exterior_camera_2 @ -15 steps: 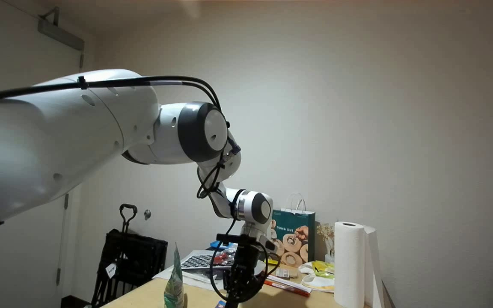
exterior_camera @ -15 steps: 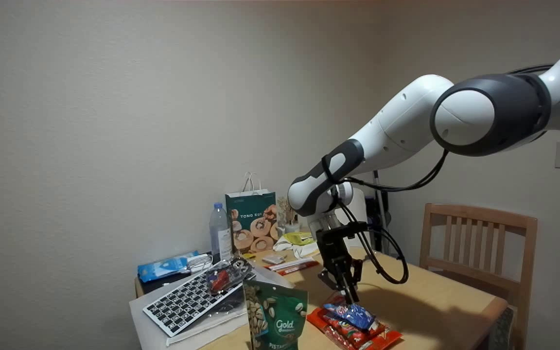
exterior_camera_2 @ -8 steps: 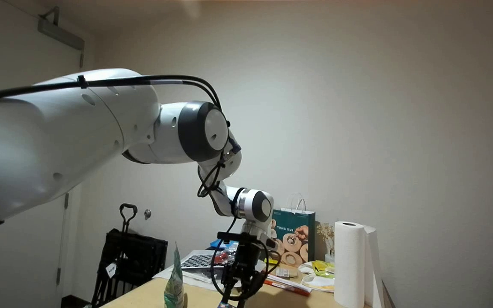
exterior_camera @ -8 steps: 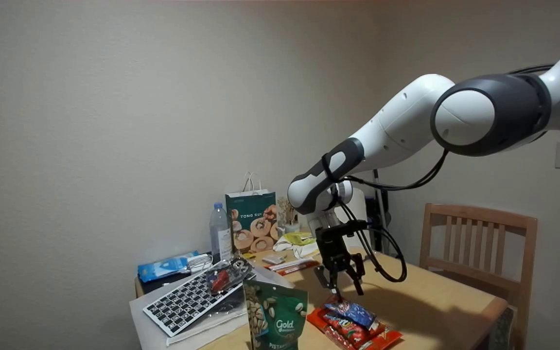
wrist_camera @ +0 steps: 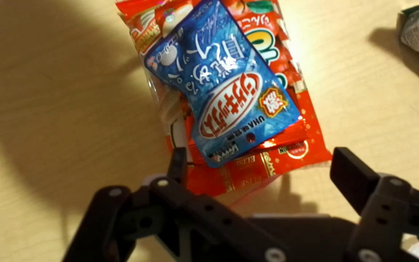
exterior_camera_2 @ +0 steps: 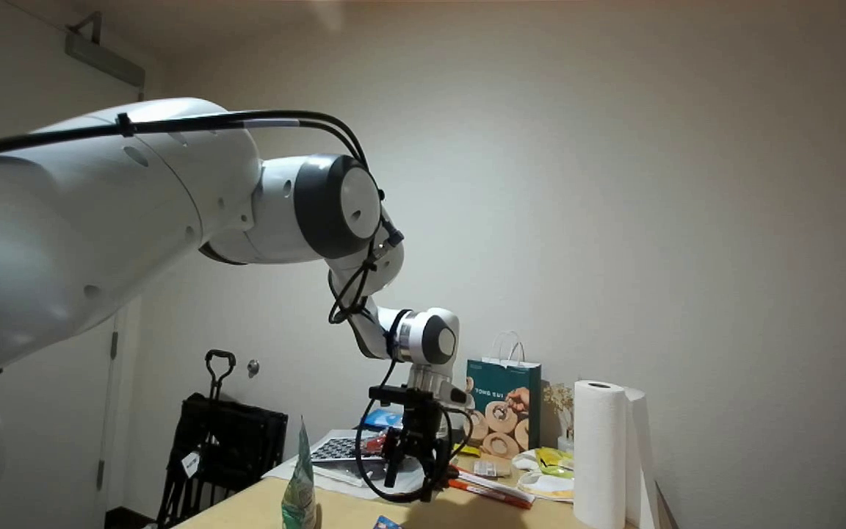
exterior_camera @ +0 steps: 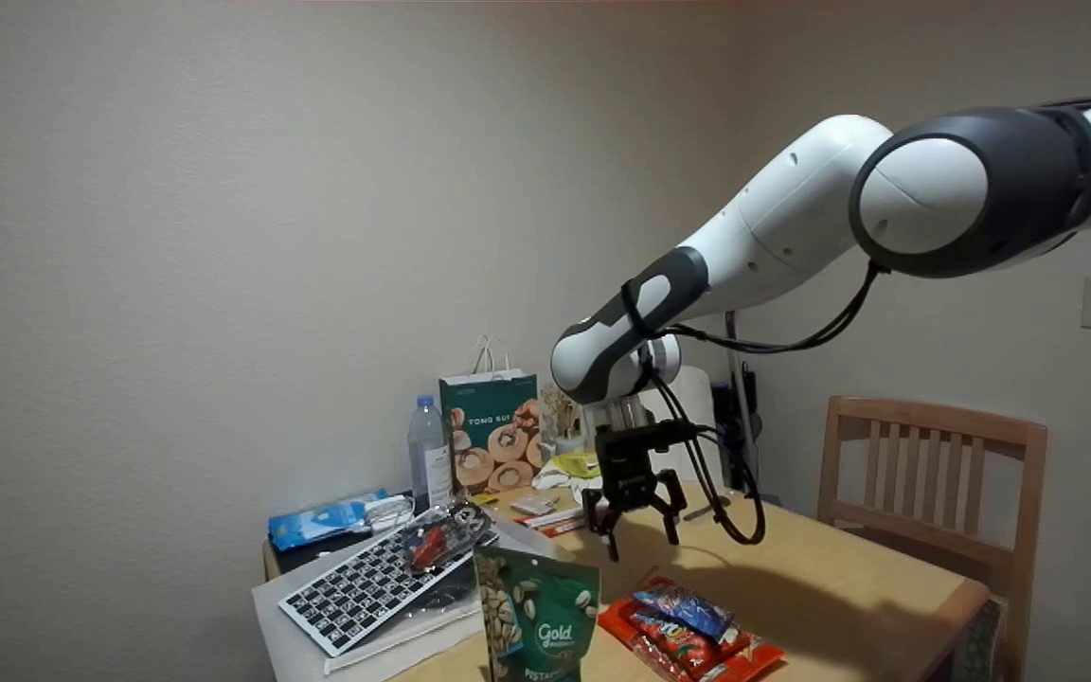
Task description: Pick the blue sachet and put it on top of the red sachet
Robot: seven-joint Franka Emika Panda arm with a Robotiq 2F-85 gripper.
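The blue sachet (wrist_camera: 224, 83) lies flat and slightly slanted on red packaging in the wrist view. The red sachet is one of two stacked packets beneath it: an apple-printed red one (wrist_camera: 267, 40) directly under the blue, and a wider red-orange one (wrist_camera: 238, 174) at the bottom on the table. Seen in an exterior view, the blue sachet (exterior_camera: 688, 608) rests on top of this stack. My gripper (exterior_camera: 643, 543) hovers above the table, apart from the pile, its fingers spread wide with nothing between them. Another exterior view shows only a corner of the blue sachet (exterior_camera_2: 386, 523).
A green pistachio pouch (exterior_camera: 541, 620) stands upright close to the stack. Behind it lies a keyboard (exterior_camera: 375, 587) with plastic-wrapped items. A bottle (exterior_camera: 430, 459) and a paper bag (exterior_camera: 493, 431) stand at the back. A paper towel roll (exterior_camera_2: 599, 452) is at the table's side.
The fingers, close together at the blue sachet's edge a second ago, have spread apart. The gripper has risen and backed away; the blue sachet has stayed on the red stack.
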